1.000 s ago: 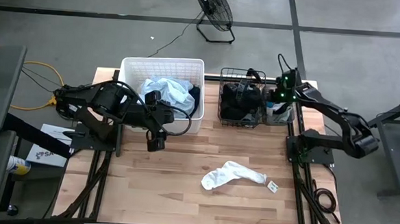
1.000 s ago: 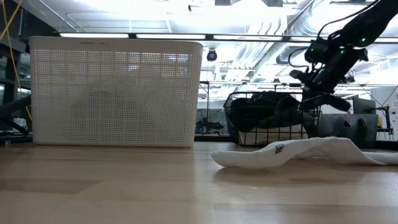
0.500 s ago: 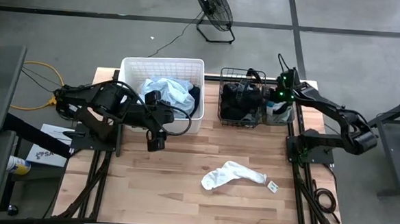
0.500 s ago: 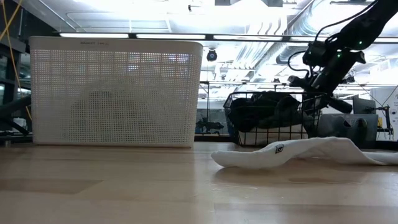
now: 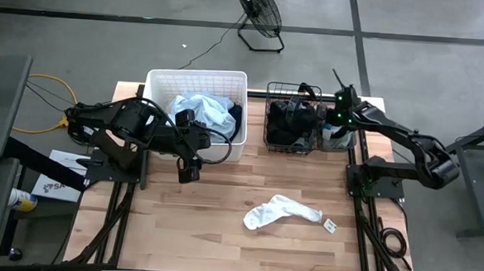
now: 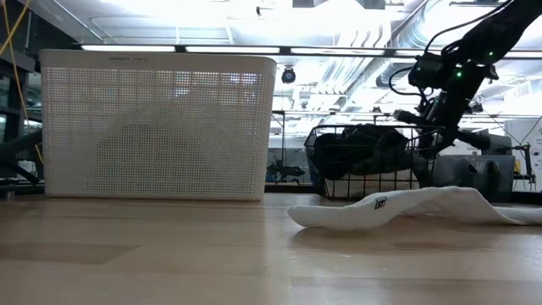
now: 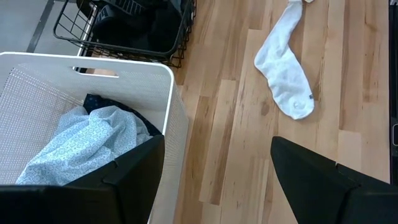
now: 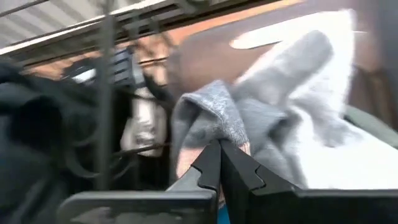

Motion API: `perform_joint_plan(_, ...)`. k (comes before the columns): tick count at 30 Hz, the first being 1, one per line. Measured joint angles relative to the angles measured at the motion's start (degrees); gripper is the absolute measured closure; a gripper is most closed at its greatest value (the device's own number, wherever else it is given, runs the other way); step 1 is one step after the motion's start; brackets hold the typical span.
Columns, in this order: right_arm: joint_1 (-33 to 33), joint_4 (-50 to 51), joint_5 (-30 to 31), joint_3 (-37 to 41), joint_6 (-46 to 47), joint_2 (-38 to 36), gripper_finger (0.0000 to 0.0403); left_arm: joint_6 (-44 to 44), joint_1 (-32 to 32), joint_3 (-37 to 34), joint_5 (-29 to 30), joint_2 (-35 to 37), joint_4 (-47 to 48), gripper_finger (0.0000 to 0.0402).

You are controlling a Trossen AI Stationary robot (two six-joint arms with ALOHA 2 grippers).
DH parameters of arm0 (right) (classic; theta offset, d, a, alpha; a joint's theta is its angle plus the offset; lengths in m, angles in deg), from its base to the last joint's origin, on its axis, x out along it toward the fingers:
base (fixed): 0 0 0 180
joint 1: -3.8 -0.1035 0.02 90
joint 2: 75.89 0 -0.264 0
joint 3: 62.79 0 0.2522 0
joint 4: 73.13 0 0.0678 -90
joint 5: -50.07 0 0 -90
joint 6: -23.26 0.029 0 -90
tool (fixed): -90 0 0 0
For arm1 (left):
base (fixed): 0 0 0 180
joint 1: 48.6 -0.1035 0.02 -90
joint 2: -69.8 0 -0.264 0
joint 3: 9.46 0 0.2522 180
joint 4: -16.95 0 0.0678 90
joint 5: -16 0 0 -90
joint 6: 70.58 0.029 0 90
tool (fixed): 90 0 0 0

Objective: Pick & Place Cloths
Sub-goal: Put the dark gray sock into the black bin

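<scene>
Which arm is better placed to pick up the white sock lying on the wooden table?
Probably the left. The left gripper is open, hanging beside the white plastic tub, with the white sock in its wrist view. The right gripper is shut beside the black wire basket.

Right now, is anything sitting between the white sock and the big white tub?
No. In the high view only bare wood lies between the white sock and the white tub.

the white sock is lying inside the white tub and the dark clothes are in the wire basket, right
Not quite. The white sock lies on the bare wooden table, out in front of the white tub, not inside it; the high view shows this. The tub holds a light blue cloth. The dark clothes are indeed in the wire basket.
</scene>
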Motion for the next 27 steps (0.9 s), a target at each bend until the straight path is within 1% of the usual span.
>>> perform_joint_plan(5, -3.4, 7.2, 10.4, 0.0, 4.5, 0.0, 0.04, 0.0, 0.0, 0.0, 0.0, 0.0, 0.0, 0.0113)
perform_joint_plan(7, -4.0, 9.8, 12.7, 0.0, 4.9, 0.0, 0.04, 0.0, 0.0, 0.0, 0.0, 0.0, 0.0, 0.0113)
perform_joint_plan(10, -4.1, 11.4, 13.7, -0.1, 5.0, 0.0, 0.04, 0.0, 0.0, 0.0, 0.0, 0.0, 0.0, 0.0113)
perform_joint_plan(15, -4.1, 13.4, 15.3, -0.2, 8.3, -0.2, 0.04, 0.1, 0.0, 0.0, 0.0, 0.0, 0.2, 0.0113)
perform_joint_plan(18, -4.1, 13.2, 15.0, 0.0, 9.2, -1.4, 0.04, 0.2, 0.0, 0.0, 0.0, 0.0, 0.6, 0.0113)
perform_joint_plan(23, -4.1, 12.5, 15.5, 0.0, 11.0, -7.1, 0.04, 0.2, 0.0, 0.0, 0.0, 0.0, 1.8, 0.0113)
perform_joint_plan(27, -4.6, 7.6, 11.2, 0.0, 9.7, -12.2, 0.04, 0.2, 0.0, 0.0, 0.0, 0.0, 2.2, 0.0113)
